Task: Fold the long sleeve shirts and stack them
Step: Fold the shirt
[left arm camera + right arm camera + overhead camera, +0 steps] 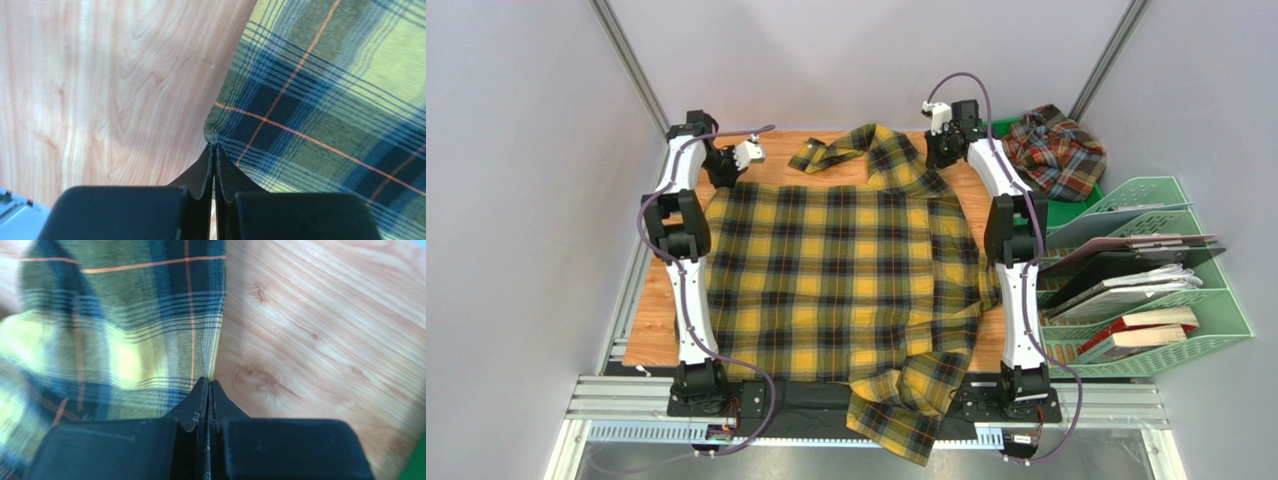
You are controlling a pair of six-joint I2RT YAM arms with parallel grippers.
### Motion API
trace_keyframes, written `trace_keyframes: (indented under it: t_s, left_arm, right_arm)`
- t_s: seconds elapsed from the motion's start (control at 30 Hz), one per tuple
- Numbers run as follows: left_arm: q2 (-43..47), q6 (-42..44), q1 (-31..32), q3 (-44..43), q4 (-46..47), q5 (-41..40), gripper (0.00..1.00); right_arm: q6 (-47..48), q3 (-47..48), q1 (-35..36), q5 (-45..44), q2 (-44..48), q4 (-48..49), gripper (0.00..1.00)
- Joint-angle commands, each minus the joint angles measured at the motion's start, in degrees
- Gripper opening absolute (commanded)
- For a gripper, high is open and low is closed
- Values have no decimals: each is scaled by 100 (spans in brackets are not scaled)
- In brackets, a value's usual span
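Grey walls surround one wooden table [651,335], where one yellow shirt [836,280] lies spread flat. One rust-red shirt [1053,150] sits crumpled on the green tray [1090,196], far right. The left gripper [214,146] and right gripper [209,382] each pinch the yellow shirt's far edge, fingers pressed together.

The yellow shirt [836,270] is blanketing most of the table [648,330], leaving bare strips at left and far edges; the file rack [1186,350] is crowding the right.
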State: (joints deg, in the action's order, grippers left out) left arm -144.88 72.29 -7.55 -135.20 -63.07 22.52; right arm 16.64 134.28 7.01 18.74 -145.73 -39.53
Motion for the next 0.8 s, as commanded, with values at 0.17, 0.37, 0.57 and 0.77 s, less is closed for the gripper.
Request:
trace_keyframes:
  t_s: [0.17,0.37,0.57,0.77]
  left_arm:
    - [1347,206,-168,730,-4,613,0]
    - [2339,373,-290,1662,111,815,0]
    - [3244,865,-502,2751,119,868,0]
    - [3966,1217,-616,3815,260,938,0]
  right_arm:
    - [-20,-613,-24,314,1572,-160,0]
    - [-126,-1675,-50,682,2469,-354,0]
    - [-118,-2799,-111,754,3577,-477,0]
    - [84,-3618,-129,806,4456,-740,0]
